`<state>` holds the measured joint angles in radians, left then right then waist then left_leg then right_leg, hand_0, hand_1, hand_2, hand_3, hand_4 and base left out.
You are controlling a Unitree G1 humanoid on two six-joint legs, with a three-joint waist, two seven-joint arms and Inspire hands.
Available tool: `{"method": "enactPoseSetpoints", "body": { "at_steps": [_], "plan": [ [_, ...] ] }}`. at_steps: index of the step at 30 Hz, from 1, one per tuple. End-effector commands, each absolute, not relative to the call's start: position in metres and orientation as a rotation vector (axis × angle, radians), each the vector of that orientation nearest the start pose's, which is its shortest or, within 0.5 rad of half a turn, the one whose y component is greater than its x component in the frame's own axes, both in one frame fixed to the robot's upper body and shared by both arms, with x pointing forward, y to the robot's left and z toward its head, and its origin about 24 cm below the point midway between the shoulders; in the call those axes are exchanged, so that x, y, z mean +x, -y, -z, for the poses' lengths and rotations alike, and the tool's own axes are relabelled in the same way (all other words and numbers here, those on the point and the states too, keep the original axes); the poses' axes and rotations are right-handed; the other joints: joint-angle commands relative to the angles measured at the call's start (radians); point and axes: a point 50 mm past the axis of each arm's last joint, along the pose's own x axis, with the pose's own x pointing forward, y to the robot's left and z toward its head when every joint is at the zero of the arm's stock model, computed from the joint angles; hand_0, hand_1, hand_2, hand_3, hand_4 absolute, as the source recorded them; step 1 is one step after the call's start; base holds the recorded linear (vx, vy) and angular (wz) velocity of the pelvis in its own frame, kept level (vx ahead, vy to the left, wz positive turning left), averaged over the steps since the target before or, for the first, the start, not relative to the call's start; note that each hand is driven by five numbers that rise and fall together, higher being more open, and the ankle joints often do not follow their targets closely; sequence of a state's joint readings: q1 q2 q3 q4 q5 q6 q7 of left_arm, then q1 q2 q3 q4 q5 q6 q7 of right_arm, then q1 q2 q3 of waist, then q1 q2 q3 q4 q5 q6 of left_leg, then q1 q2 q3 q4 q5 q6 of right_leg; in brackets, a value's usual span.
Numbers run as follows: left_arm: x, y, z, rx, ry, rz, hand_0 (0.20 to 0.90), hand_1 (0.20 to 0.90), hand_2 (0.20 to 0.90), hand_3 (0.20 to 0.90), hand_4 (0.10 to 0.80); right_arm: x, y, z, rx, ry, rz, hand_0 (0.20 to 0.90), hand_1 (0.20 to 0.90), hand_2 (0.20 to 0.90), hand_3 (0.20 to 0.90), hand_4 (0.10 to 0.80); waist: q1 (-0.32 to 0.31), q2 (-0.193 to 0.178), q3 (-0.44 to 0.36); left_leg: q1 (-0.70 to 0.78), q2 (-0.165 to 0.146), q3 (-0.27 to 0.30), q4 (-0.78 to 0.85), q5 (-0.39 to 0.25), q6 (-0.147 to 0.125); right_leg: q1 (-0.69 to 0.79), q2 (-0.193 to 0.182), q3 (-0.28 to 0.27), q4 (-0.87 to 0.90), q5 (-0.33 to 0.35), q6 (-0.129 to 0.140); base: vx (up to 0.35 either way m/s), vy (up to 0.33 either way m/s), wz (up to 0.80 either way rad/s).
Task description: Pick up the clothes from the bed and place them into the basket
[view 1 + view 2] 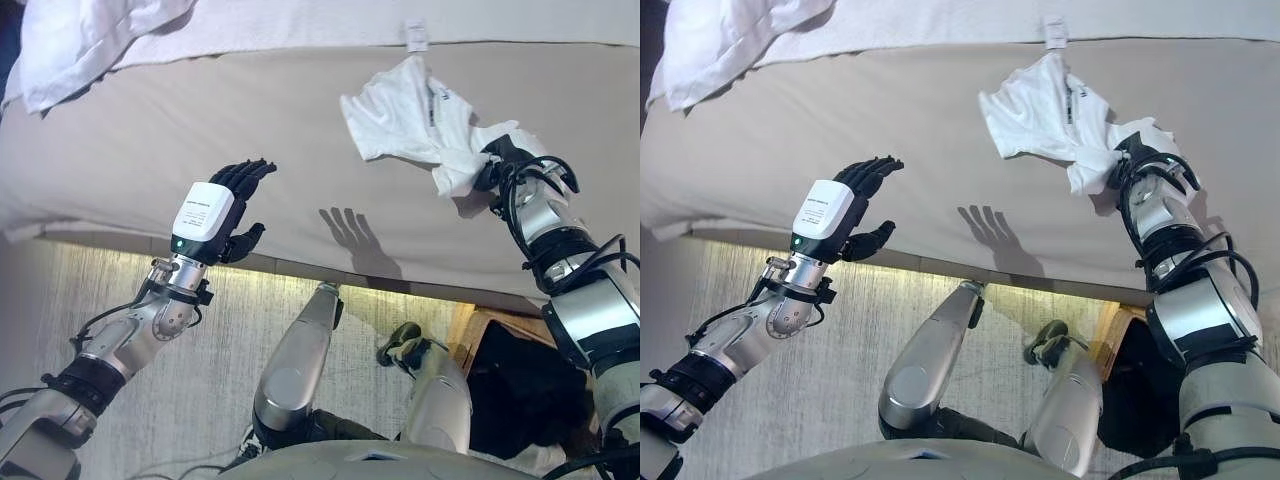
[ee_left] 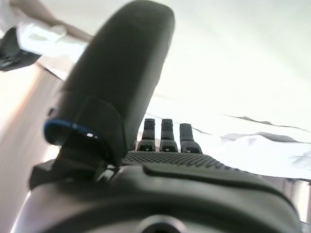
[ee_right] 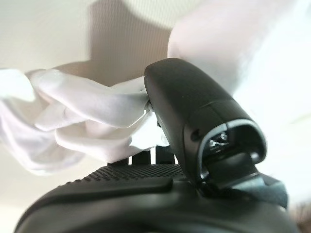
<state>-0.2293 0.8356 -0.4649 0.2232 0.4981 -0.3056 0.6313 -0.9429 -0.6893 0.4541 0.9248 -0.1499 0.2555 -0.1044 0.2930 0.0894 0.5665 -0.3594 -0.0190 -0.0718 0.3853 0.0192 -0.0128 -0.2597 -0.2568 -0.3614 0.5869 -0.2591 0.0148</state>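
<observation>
Your right hand (image 1: 497, 160) is clenched on a bunched corner of one white T-shirt (image 1: 405, 118), which trails over the bed (image 1: 150, 140). Expect it light, limp and draping; hold the gathered fabric. Your left hand (image 1: 228, 205) hovers with fingers spread, holding nothing. One basket (image 1: 520, 385) sits at lower right, dark cloth inside.

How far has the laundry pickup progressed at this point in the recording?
Done: dark clothing already lies in the basket by the robot's right side. In hand: the right robot hand is clenched on a bunched end of the white garment, whose remaining part lies spread on the bed. The left robot hand hovers open and empty above the bed. Left: lifting the garment clear and dropping it into the basket.
</observation>
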Motion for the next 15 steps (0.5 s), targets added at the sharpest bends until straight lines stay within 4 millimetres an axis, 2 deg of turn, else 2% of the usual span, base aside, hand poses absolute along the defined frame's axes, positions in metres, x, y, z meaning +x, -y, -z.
{"method": "enactPoseSetpoints", "body": {
  "at_steps": [1,5,7,12,15],
  "plan": [
    [0.283,-0.233,-0.121,1.122,0.599,-0.146,0.9,0.9,0.9,0.9,0.8,0.376,0.31,-0.213,-0.997,-0.005,0.446,0.3,0.3,0.3,0.2,0.1,-0.061,-0.039,-0.094,0.137,-0.007,0.053,-0.076,-0.086,0.033,0.087,0.068,0.014,-0.092,0.073,-0.001,0.019,-0.006,-0.27],
    [0.284,-0.243,-0.106,1.158,0.483,-0.149,0.9,0.9,0.9,0.9,0.8,0.365,0.307,-0.217,-0.992,0.104,0.432,0.3,0.3,0.3,0.2,0.1,-0.122,-0.073,-0.154,0.227,0.019,0.107,-0.13,-0.098,0.026,0.163,0.102,0.057,-0.193,0.101,0.015,0.079,0.005,-0.44],
    [0.282,-0.249,-0.1,1.18,0.437,-0.162,0.9,0.9,0.9,0.9,0.8,0.355,0.307,-0.215,-0.993,0.173,0.413,0.3,0.3,0.3,0.2,0.1,-0.17,-0.094,-0.212,0.299,0.033,0.143,-0.186,-0.099,0.021,0.22,0.128,0.096,-0.277,0.123,0.031,0.161,0.003,-0.5],
    [0.279,-0.256,-0.092,1.183,0.401,-0.173,0.9,0.9,0.9,0.9,0.8,0.334,0.32,-0.204,-0.938,0.198,0.438,0.3,0.3,0.3,0.2,0.1,-0.229,-0.112,-0.297,0.364,0.046,0.185,-0.259,-0.089,0.019,0.259,0.154,0.138,-0.365,0.159,0.047,0.068,-0.022,-0.37],
    [0.278,-0.262,-0.087,1.178,0.368,-0.183,0.9,0.9,0.9,0.9,0.8,0.312,0.337,-0.201,-0.885,0.206,0.463,0.3,0.3,0.3,0.2,0.1,-0.284,-0.128,-0.366,0.421,0.06,0.23,-0.316,-0.092,0.015,0.287,0.171,0.177,-0.43,0.183,0.064,0.064,-0.076,-0.4]
  ]
}}
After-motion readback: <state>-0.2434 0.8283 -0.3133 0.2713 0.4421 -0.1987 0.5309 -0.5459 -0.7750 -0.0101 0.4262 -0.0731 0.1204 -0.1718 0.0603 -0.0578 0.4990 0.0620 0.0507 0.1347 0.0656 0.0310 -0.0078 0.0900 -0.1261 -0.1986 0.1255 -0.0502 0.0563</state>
